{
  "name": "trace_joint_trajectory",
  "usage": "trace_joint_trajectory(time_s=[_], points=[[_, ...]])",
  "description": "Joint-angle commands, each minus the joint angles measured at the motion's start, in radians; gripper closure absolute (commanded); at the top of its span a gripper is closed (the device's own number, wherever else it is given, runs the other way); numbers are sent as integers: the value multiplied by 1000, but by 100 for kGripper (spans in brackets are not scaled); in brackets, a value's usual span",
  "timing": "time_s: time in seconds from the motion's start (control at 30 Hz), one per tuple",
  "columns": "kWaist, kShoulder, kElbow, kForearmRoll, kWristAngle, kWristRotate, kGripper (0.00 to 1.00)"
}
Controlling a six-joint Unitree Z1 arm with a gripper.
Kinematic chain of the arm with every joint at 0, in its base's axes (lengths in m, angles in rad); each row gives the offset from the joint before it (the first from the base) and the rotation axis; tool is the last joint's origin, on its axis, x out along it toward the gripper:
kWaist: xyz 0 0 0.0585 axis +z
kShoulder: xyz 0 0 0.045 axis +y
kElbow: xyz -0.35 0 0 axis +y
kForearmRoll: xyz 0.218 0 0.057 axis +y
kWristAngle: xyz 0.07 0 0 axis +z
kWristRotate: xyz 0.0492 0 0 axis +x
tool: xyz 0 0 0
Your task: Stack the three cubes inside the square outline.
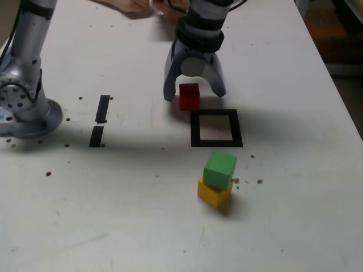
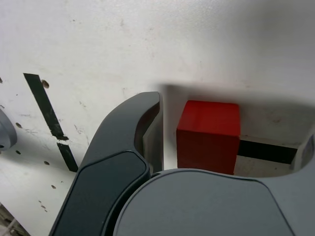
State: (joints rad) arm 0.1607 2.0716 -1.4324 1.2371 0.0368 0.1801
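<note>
Cubes, three, on a white table (image 1: 295, 226); largest to smallest follows. Table: bare room is wide toward the near edge and the exterior view's right; its far right edge is well apart from the work. Arm base (image 1: 25, 107) stands at the exterior view's left, two short tape strips (image 1: 100, 122) lie between it and the work area, and a person's hand (image 1: 133, 5) rests at the far edge. Gripper (image 1: 194, 93) hangs over the red cube (image 1: 189, 97), jaws apart, one finger (image 2: 142, 132) on each side with gaps showing in the wrist view; no contact seen. Square outline (image 1: 194, 128) is unoccupied; red cube sits just outside its far-left corner, approx. touching the tape. Green cube (image 1: 220, 169) rests on yellow cube (image 1: 211, 194), skewed, near the outline's front edge but outside it. Step in hand, by judgement: grasp of red cube, i.e. early in task. Next move calls for closing squarely on the red cube, lifting, a short carry to the outline's centre; the green/yellow pair lies clear of that path.
</note>
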Motion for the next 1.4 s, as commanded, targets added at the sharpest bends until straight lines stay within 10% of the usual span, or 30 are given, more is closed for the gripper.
trace_joint_trajectory(time_s=[0.0, 0.27, 0.6, 1.37], points=[[5, 11, -2, -4, -3, 5, 2], [24, 27, 6, -16, -23, 30, 21], [28, 31, 10, -60, -49, 39, 76], [-111, -78, -99, 155, -15, -96, 83]])
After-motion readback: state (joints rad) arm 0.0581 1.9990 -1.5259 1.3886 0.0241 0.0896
